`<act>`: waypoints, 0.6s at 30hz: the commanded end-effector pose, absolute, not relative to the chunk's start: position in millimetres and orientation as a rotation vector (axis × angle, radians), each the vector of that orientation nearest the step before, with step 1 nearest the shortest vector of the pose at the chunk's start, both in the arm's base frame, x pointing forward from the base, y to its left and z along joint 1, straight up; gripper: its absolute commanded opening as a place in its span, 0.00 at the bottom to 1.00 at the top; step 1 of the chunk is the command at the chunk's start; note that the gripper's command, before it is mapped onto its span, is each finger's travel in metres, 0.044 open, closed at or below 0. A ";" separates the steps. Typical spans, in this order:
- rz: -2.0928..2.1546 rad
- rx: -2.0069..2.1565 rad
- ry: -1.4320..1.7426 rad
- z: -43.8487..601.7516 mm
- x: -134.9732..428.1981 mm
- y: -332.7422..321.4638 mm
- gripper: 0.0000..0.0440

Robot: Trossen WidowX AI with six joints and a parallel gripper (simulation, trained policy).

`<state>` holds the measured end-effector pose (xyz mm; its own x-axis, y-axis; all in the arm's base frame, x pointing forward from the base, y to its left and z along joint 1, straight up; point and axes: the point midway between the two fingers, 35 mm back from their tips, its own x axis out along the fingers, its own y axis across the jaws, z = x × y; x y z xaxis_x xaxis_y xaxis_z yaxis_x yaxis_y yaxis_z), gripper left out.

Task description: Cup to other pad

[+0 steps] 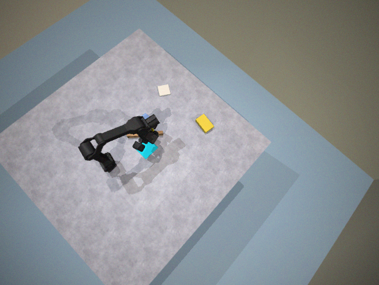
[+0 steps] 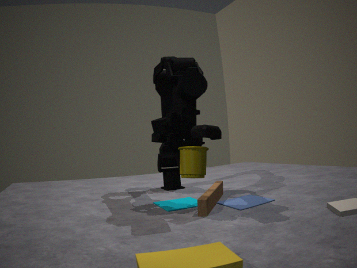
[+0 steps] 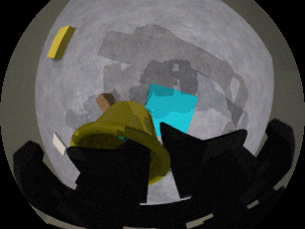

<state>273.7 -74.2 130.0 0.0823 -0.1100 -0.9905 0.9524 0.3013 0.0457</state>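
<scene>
Yellow cup (image 2: 193, 162) (image 3: 130, 114), upright in the exterior view, held aloft above the wooden bar (image 1: 132, 135) (image 2: 210, 198) (image 3: 105, 102) by the claw (image 3: 154, 126), clenched on its wall; cyan pad (image 1: 148, 150) (image 2: 178, 203) (image 3: 173, 109) and blue pad (image 1: 145, 115) (image 2: 246, 202) on either side of the bar

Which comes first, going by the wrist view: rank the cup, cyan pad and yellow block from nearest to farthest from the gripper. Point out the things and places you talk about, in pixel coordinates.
1. Cup (image 1: 152, 129) (image 2: 193, 163) (image 3: 129, 115): gripped by the gripper (image 1: 145, 140) (image 2: 192, 144) (image 3: 154, 126), left of centre.
2. Cyan pad (image 1: 149, 151) (image 2: 176, 203) (image 3: 170, 110): beyond the fingers, to the cup's right.
3. Yellow block (image 1: 204, 123) (image 2: 189, 256) (image 3: 60, 43): far off, upper left.
</scene>
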 end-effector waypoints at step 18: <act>-1.061 0.999 1.145 85.6 244.6 -83.2 0.02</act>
